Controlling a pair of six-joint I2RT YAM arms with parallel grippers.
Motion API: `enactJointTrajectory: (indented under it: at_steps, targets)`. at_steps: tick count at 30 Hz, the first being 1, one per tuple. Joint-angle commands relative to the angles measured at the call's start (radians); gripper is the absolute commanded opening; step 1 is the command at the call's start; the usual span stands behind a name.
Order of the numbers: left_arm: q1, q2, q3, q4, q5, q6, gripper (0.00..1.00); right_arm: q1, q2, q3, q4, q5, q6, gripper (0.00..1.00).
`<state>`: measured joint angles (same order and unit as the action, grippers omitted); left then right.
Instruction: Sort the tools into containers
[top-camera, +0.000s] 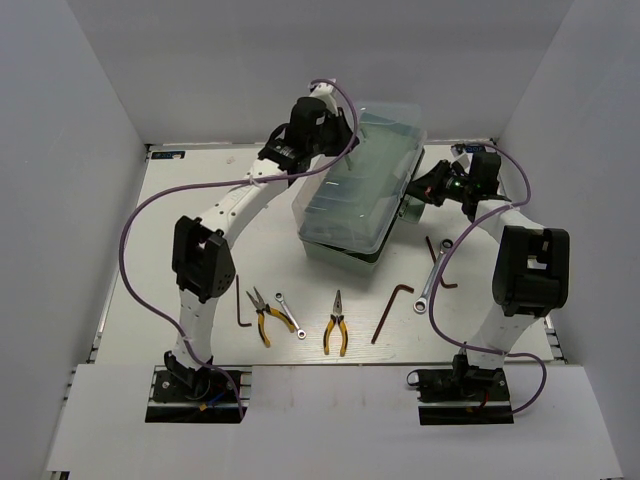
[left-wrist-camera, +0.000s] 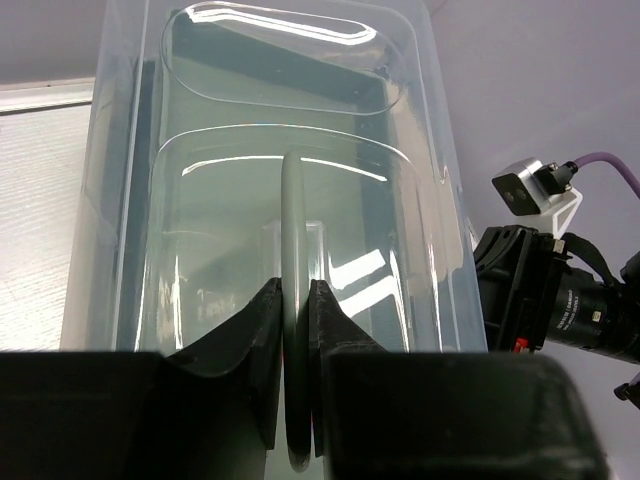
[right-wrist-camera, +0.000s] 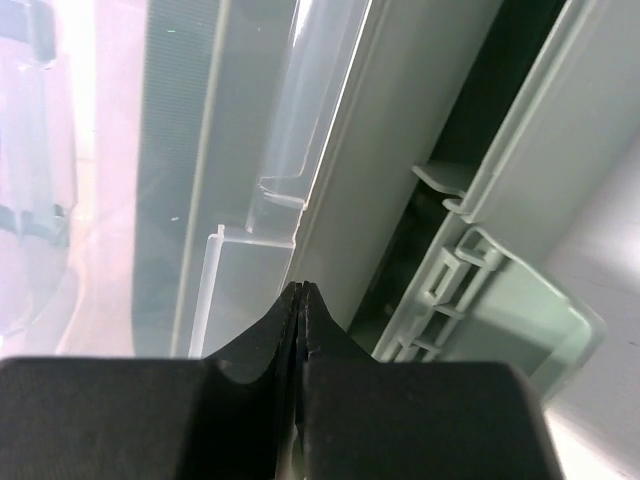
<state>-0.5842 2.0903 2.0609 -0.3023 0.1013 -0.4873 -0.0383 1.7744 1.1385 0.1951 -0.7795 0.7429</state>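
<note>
Seven small tools loose on the white table (top-camera: 310, 285), none in a container. Along the near edge, left to right: a dark reddish-brown L-shaped hex key (top-camera: 241, 308), yellow-handled pliers (top-camera: 262, 316), a short silver combination wrench (top-camera: 289, 315) just beside them, a second pair of yellow-handled pliers (top-camera: 336, 325), a second hex key (top-camera: 392, 308). Further right, close to the right arm: a longer silver wrench (top-camera: 433, 275) lying across a third hex key (top-camera: 433, 247).

Behind the tools, mid-table: a pale green cantilever toolbox (top-camera: 345, 252) under a translucent clear lid (top-camera: 365, 170), far larger than any tool, unlatched and slightly ajar, no inner trays exposed.

Left gripper (left-wrist-camera: 297, 310) on top of the lid, clamped around the thin pale green carrying handle (left-wrist-camera: 293, 220), one black finger on each side. Right gripper (right-wrist-camera: 300, 295) against the toolbox's right side, next to a pale green ribbed plastic fitting (right-wrist-camera: 480, 280), tips pressed together with no gap showing. Possibly pinching a thin lid edge, impossible to tell.

Judged as the very start of the job. Nothing sorted. Left to do: opening the toolbox fully to reach its compartments, then picking up all seven tools and placing pliers, wrenches and hex keys by kind.
</note>
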Motion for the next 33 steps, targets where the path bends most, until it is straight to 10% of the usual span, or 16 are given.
enactJointTrajectory:
  at_steps: [1,8,14,17,21,23,33]
  targets:
    - [-0.008,-0.151,0.005,0.086,0.041,-0.016,0.10,0.002,-0.047,0.001,0.102,-0.058,0.052,0.00]
    - [0.020,-0.228,-0.019,0.036,-0.038,0.044,0.77,0.002,-0.038,0.020,0.093,-0.060,0.056,0.00]
    - [0.046,-0.383,-0.161,-0.090,-0.296,0.137,0.91,0.006,-0.035,0.020,0.095,-0.058,0.064,0.00]
    - [0.075,-0.579,-0.393,-0.040,-0.426,0.138,0.88,0.006,-0.038,0.020,0.093,-0.063,0.059,0.00]
    - [0.133,-0.749,-0.842,0.045,-0.445,0.040,0.39,0.006,-0.046,0.027,0.073,-0.063,0.046,0.00]
    - [0.170,-0.750,-0.974,0.066,-0.398,0.000,0.30,0.008,-0.065,0.027,0.061,-0.063,0.039,0.00]
    - [0.222,-0.507,-1.191,0.506,0.027,-0.171,0.33,0.009,-0.073,0.030,0.007,-0.064,0.003,0.00]
